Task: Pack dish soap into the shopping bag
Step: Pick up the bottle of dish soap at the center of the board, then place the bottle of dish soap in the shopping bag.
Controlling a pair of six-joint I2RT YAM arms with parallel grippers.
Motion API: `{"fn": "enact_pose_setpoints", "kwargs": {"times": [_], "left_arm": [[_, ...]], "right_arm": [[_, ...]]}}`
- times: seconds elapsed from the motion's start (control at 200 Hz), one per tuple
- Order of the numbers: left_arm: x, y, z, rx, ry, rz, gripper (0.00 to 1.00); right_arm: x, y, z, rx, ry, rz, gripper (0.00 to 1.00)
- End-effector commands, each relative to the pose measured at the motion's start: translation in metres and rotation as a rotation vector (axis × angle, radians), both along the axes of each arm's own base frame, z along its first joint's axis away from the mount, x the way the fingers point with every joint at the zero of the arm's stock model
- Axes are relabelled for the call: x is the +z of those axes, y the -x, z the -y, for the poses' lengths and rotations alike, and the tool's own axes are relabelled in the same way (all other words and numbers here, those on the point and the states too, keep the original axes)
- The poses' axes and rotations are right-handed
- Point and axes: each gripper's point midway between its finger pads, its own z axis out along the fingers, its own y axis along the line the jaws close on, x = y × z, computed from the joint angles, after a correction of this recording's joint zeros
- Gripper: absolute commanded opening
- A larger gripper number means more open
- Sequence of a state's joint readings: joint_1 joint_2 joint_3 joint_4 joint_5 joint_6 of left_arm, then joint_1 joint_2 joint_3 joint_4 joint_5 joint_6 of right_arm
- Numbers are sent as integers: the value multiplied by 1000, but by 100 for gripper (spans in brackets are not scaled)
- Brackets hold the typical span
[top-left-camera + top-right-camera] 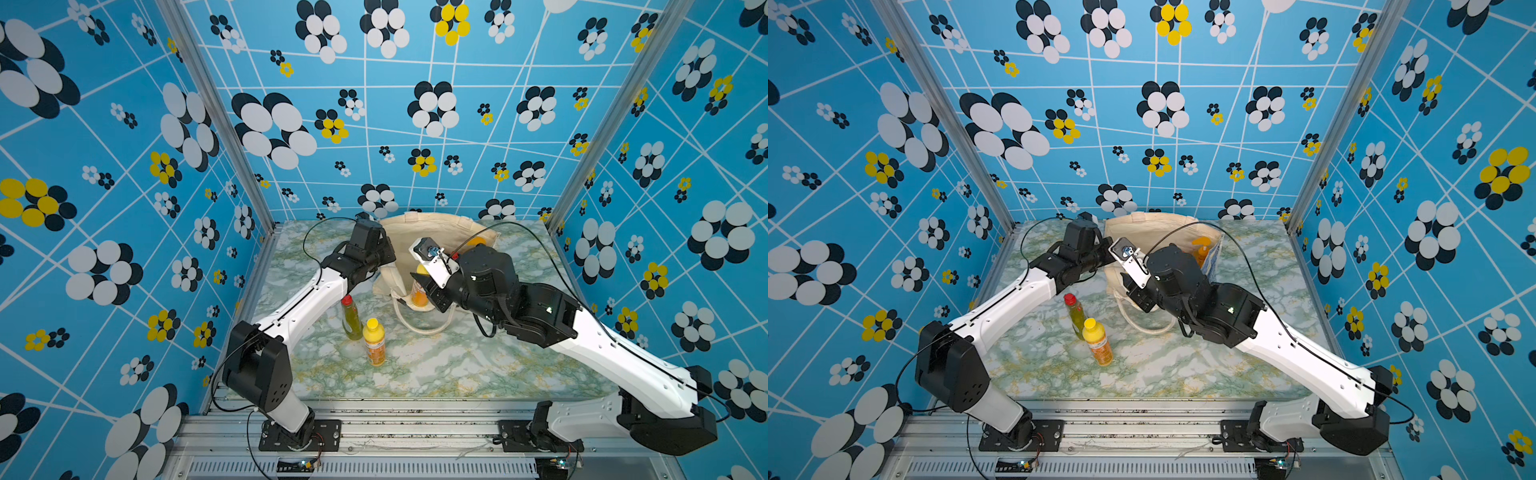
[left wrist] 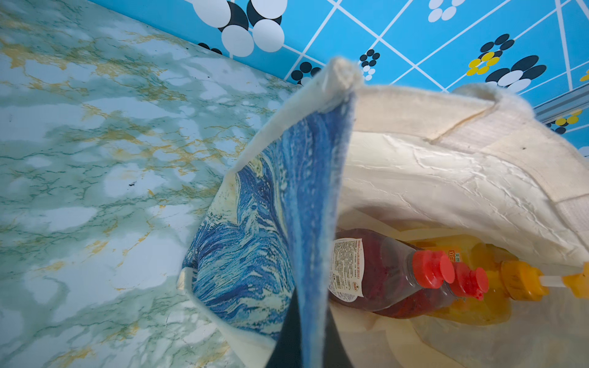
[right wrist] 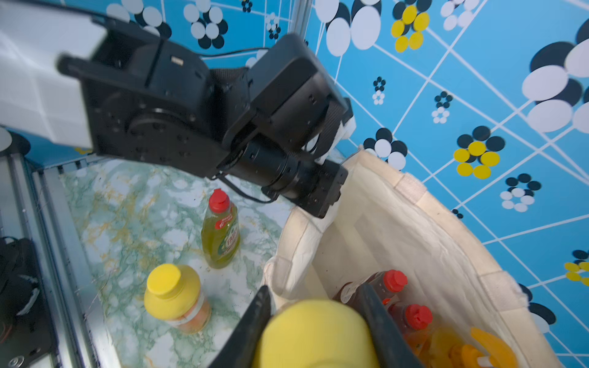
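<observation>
"While the left gripper [image 3: 320, 212] pinched the shopping bag's [image 1: 436, 232] rim, jaws shut on the canvas, was the mouth open enough?"

"It looked so. The bag stood by the table's [image 1: 457, 365] back edge. The right gripper [image 3: 315, 306] held a yellow-capped orange bottle [image 1: 419, 293] near its cap, jaws partly apart around it, at the mouth's near rim. Whether it had cleared the rim, I couldn't tell."

"What did a good drop call for?"

"My judgement was to carry it further over the opening, then lower it past the rim before letting go. Two dark red bottles [image 2: 376, 270] and the pump bottle [image 1: 1202, 249] lay inside, so it needed a free spot. A knock on the canvas might have tugged it from the left jaws."

"What remained?"

"An olive-green bottle [image 1: 351, 320] and a second yellow-capped bottle [image 1: 374, 343] stood upright just beside each other, toward the left edge."
</observation>
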State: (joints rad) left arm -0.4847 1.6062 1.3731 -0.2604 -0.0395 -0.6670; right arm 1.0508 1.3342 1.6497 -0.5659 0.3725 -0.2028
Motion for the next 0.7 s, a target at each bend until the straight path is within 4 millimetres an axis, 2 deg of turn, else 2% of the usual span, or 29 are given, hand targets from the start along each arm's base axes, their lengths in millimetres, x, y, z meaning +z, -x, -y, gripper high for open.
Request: {"fn": "enact_pose_setpoints", "kwargs": {"times": [0.0,0.11,0.255,0.415,0.695], "left_arm": [[0,-3,6,-22,-9,-2,0],[-1,-2,9,-28,-4,-2,0],[-1,-1,12,-36,5,0,0],[0,1,12,-41,7,-1,0],[3,3,11,-44,9,1,0]], "right_arm": [[65,-18,21,-124,-128,135,7],[80,-33,25,-156,-170,154,7],[79,-60,26,-203,-208,151,7],[59,-94,22,-261,-210,161,7],[20,-134,-9,-260,-213,143,6]]}}
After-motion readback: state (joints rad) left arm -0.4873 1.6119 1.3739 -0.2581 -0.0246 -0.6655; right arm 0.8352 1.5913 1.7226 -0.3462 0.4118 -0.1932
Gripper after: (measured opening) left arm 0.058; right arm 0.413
